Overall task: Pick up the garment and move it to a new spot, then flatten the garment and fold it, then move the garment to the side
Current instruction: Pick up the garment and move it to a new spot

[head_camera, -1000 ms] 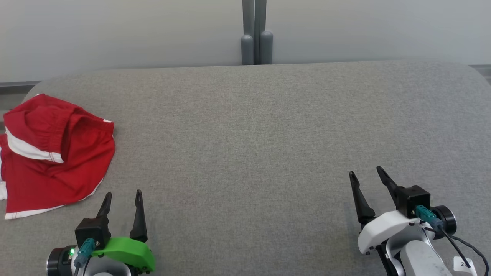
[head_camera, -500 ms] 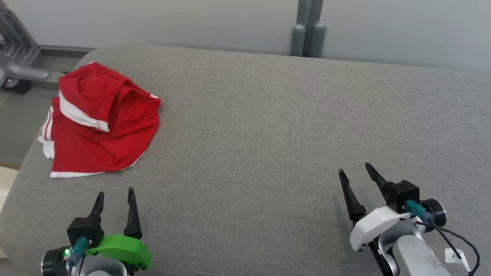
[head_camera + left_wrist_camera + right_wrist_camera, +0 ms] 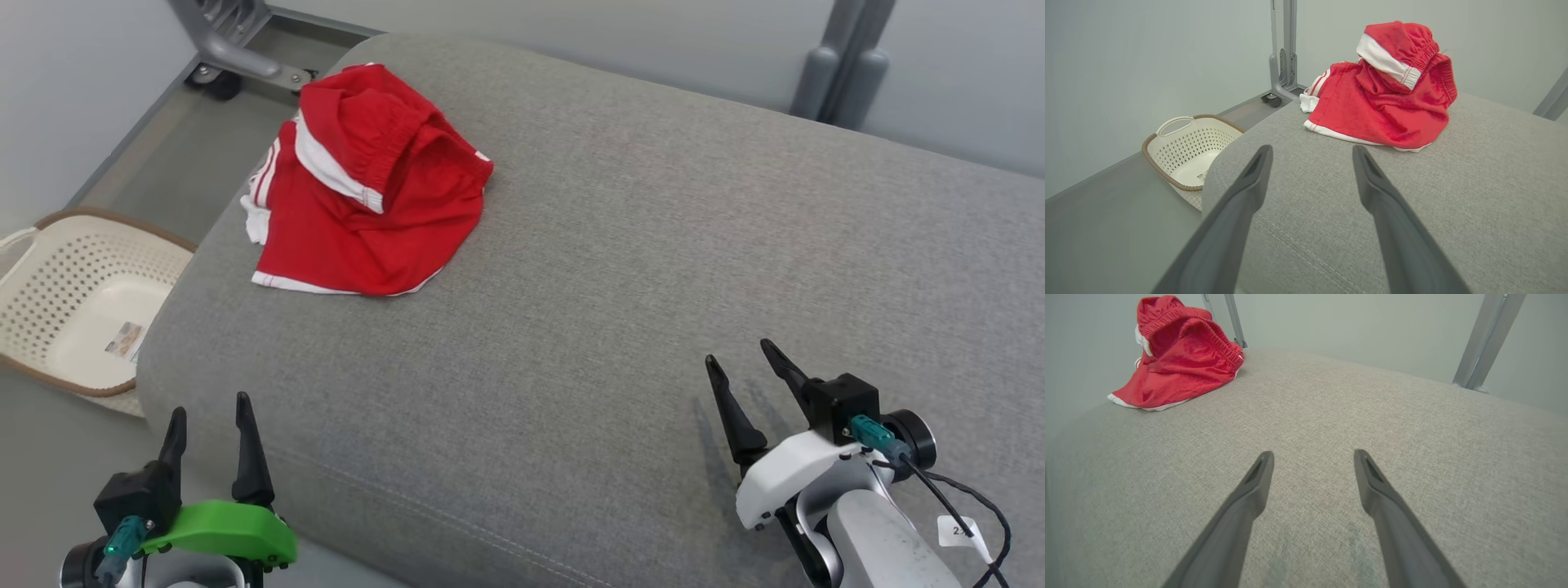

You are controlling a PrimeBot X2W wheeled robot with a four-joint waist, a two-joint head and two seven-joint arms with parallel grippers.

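Currently, head view: shorts (image 3: 367,212), red with white trim, lie crumpled at the far-left corner of the grey padded surface (image 3: 612,286). They are ahead and slightly right of the left gripper (image 3: 210,406), which is spread and empty. The right gripper (image 3: 738,351), also spread and empty, is well apart from them.

Left wrist view: shorts (image 3: 1384,110) lie ahead, white hem nearest the fingers.

Right wrist view: shorts (image 3: 1180,367) sit far off at upper left.

Left arm judged nearer.

The padded grey tabletop (image 3: 653,245) lay open across its middle and right. The heaped red garment (image 3: 359,204) took up the far left corner; a pale basket (image 3: 49,282) stood on the floor (image 3: 163,155) beside the left edge, grey posts (image 3: 841,73) behind.
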